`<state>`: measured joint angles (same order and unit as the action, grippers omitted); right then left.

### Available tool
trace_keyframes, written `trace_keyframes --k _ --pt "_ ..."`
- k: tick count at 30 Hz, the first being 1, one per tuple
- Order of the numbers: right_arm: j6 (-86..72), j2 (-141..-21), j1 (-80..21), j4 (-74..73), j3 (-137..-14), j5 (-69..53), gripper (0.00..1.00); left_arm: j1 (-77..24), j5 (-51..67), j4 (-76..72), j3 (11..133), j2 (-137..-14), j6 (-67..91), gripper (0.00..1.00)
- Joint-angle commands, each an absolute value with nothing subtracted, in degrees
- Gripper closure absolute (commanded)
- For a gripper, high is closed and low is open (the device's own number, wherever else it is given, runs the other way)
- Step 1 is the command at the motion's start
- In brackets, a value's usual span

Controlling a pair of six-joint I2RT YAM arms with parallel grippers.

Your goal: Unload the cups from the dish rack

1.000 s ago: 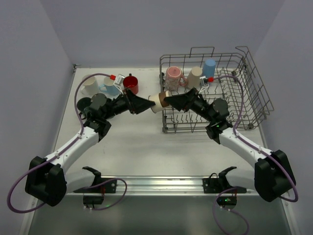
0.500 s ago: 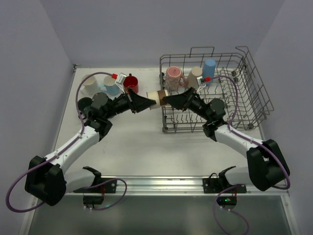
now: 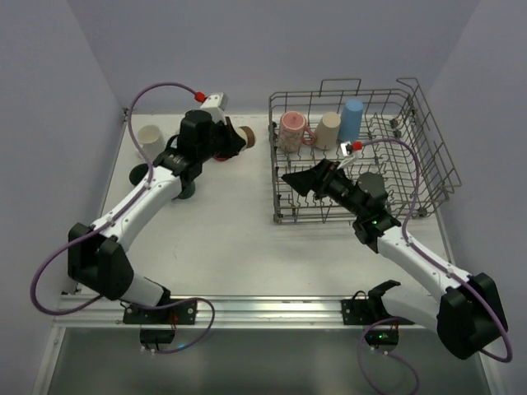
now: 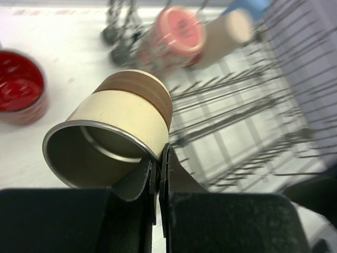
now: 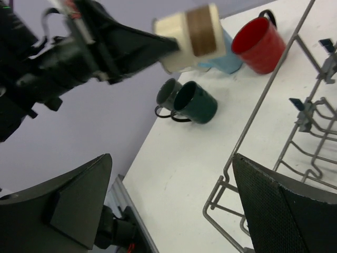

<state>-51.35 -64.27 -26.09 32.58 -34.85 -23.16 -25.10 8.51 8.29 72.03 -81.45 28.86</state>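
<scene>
Clenching beige cup [image 4: 118, 124] by rim with left pincer [image 4: 158, 161], with right pincer [image 5: 172, 174] released near rack [image 3: 338, 94], risking a slip onto red cup [image 4: 18, 84].

Cream round cup [image 4: 126, 113] with one wide brown band at the bottom end and a dull grey inside, then a glossy red mug [image 4: 18, 87], a pale blue mug [image 5: 231, 60] and a pair of dark teal mugs [image 5: 197, 103], all plain. Pink ceramic mug [image 3: 292, 129] with darker speckles all over, plain beige cup [image 3: 328, 129], tall sky-blue tumbler [image 3: 352, 119], off-white mug [image 3: 151, 137]. Bare grey metal wire dish rack [image 3: 428, 164], flat white table [image 3: 230, 239], white arm links [image 3: 416, 257] with black joints, purple cables [image 3: 156, 85], pale lavender walls [image 3: 247, 49].
</scene>
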Motion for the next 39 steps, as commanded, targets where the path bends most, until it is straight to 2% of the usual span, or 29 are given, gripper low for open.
trace_keyframes --k 1,5,13,25,30,33,34,35,37,39 --pt "-41.86 -59.34 -26.19 21.55 -34.89 -16.62 0.01 -24.79 -2.52 22.13 76.72 -88.84 19.78 1.0" --pt "-38.94 -55.99 -26.19 17.06 -35.33 -14.24 0.01 -24.79 -10.53 26.53 78.75 -94.38 17.06 1.0" --pt "-37.18 -54.49 -26.19 15.03 -35.25 -13.71 0.01 -24.79 -16.69 32.42 80.5 -100.45 15.47 1.0" --pt "-37.62 -54.49 -26.28 15.73 -34.98 -14.5 0.01 -25.14 -17.66 39.8 86.65 -108.54 12.48 1.0" --pt "-37.79 -54.93 -26.28 16.35 -34.98 -14.41 0.01 -25.66 -18.81 42.1 87.89 -109.77 11.43 0.88" --pt "-37.79 -55.37 -26.28 16.44 -35.07 -14.24 0.01 -25.84 -20.56 43.41 88.68 -110.56 10.81 0.71" --pt "-37.71 -55.46 -26.28 16.44 -34.98 -14.06 0.01 -26.01 -21.61 44.11 89.46 -110.74 10.64 0.6" --pt "-37.62 -55.63 -26.28 16.44 -35.07 -13.89 0.01 -26.02 -22.14 44.56 89.99 -110.92 10.46 0.56" --pt "-37.36 -55.72 -26.19 16.35 -35.07 -13.28 0.01 -26.1 -23.11 45.0 90.7 -111.01 10.37 0.51" --pt "-37.18 -55.9 -26.28 15.82 -35.33 -12.83 0.01 -26.19 -23.2 45.09 91.05 -110.92 10.2 0.5"
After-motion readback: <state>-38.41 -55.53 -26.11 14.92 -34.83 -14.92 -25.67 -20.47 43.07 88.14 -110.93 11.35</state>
